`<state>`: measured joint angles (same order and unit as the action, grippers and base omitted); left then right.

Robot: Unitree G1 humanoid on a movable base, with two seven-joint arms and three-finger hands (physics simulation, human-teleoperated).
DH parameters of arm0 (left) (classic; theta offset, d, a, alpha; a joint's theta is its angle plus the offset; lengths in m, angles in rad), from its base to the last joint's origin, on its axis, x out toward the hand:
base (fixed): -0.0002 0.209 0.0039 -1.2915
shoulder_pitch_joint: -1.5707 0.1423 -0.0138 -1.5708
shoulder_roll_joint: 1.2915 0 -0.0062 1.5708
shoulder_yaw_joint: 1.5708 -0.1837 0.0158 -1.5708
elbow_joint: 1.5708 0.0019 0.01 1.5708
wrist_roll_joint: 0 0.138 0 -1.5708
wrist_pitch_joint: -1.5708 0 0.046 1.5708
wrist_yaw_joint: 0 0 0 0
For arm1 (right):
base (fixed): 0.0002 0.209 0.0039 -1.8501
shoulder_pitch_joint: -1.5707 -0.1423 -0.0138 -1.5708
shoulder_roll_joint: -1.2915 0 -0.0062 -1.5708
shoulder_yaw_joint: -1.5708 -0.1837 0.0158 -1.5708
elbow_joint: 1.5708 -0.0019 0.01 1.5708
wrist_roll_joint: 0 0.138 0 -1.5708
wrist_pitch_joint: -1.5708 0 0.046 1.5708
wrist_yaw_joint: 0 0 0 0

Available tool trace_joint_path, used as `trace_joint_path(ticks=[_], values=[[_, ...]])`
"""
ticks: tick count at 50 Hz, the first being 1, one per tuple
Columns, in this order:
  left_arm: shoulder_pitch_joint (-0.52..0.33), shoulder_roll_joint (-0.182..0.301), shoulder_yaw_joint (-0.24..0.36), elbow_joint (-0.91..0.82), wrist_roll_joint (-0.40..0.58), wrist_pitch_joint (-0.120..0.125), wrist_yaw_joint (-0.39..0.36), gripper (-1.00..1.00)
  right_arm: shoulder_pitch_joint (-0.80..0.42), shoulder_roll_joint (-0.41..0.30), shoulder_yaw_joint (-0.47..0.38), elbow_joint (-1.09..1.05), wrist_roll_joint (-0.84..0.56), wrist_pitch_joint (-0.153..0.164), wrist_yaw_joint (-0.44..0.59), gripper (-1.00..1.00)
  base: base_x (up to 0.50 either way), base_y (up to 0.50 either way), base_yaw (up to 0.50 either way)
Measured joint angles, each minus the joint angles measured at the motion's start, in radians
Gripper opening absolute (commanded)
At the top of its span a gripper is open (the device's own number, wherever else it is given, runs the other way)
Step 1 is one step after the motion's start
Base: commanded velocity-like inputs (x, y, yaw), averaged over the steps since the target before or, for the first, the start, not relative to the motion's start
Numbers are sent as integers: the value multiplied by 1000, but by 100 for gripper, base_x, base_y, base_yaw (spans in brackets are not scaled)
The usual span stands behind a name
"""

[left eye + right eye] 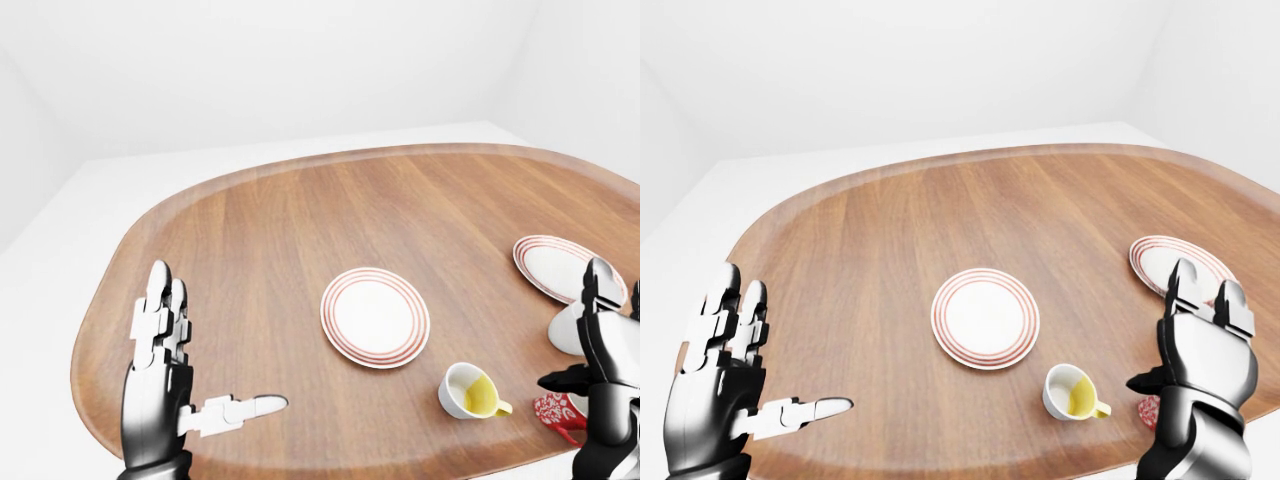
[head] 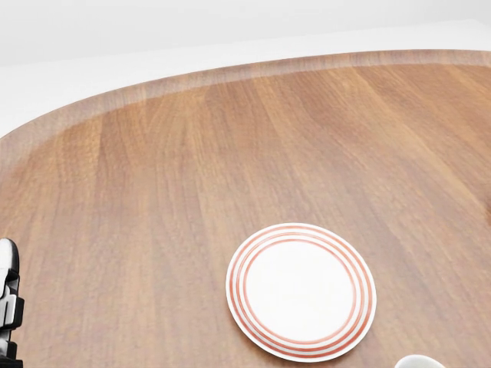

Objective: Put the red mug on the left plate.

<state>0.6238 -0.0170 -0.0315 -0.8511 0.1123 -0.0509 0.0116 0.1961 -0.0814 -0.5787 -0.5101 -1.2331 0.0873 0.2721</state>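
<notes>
The red mug point(image 1: 556, 410), patterned with white, sits near the table's bottom right edge in the left-eye view, partly hidden behind my right hand point(image 1: 578, 335). That hand stands open and upright, its thumb just above the mug, not closed round it. The left plate point(image 1: 375, 317), white with red rings, lies mid-table and has nothing on it. My left hand point(image 1: 212, 348) is open at the bottom left, thumb pointing right, well away from the plate. In the head view only the left plate point(image 2: 301, 291), a sliver of the left hand and the rim of a white mug show.
A white mug with a yellow inside point(image 1: 470, 392) stands between the left plate and the red mug. A second ringed plate point(image 1: 560, 268) lies at the right, with a white object point(image 1: 566, 330) below it. The wooden table point(image 1: 260, 250) has a raised rim.
</notes>
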Motion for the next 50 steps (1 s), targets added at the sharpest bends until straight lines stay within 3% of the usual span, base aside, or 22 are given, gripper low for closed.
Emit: trace_joint_path(ticks=[16,30,50], values=[[-4,-2,3,3,0,3,-2,100,51,-9,-150,102,116,0,-68,100,0,0,0],[-6,-2,1,4,0,4,-1,100,58,-30,-211,167,185,0,-101,100,0,0,0],[-16,5,-9,2,9,21,9,100,-36,-228,-191,521,392,0,-201,100,0,0,0]])
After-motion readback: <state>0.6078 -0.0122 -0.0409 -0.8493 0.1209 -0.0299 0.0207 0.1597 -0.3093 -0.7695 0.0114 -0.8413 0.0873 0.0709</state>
